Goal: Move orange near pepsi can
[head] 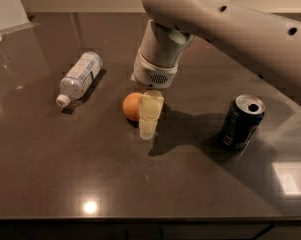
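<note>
Orange [131,106] is what I must move, and it lies on the dark worktop [50,174] a little left of the middle. The pincer [149,124] stands low just beside it on the right, touching it or very nearly, and its pale body covers the right part of the fruit. Whether the pincer is wide or narrow I cannot tell from this angle, and I also cannot tell if the fruit is already inside it.

The Pepsi can [241,122] stands upright well apart to the right, with its opened silver top showing. A clear water bottle [80,77] lies on its side to the left and behind, well out of the way.

I judge that the step in hand is the grasp. The fruit is round and smooth, so a push from one side only would make it roll away — I would first centre the pincer over its widest part and then close gently. After that I would lift only slightly and carry it to the right in a low, slow line. The can looks light and easy to knock over, so I would put the orange down on the free worktop left of the can, near but not touching, and open slowly so it does not roll.
</note>
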Tool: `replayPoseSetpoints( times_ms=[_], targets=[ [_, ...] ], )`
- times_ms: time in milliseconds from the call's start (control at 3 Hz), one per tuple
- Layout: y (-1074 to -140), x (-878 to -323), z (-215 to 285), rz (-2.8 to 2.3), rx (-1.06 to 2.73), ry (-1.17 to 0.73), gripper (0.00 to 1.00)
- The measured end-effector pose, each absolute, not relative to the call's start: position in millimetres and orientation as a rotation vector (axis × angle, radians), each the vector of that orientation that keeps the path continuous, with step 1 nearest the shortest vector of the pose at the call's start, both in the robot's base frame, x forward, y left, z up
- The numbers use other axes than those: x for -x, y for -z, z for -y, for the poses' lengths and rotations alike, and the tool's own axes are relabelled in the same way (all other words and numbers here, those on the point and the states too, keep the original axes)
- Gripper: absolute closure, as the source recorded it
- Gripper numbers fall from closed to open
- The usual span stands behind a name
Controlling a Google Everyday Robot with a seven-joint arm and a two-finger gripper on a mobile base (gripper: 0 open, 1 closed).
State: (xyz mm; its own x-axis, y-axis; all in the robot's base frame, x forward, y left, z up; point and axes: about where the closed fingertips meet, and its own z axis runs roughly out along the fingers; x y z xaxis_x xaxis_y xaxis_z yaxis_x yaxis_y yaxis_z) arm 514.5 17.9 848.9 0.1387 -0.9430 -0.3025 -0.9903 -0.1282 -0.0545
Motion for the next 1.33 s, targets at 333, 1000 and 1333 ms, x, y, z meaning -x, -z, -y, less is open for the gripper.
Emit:
replayPoseSetpoints(
  times_ms=[333, 1000, 1333],
  targets=[
    [-845.4, -516.6, -25.4, -1.886, 2.181, -0.292, 0.18],
    [-857.0, -523.9, -22.4, -1.873, 2.177, -0.267, 0.65],
    [-877.4, -540.9, 2.8, -1.872, 2.152, -0.193, 0.88]
  ],
)
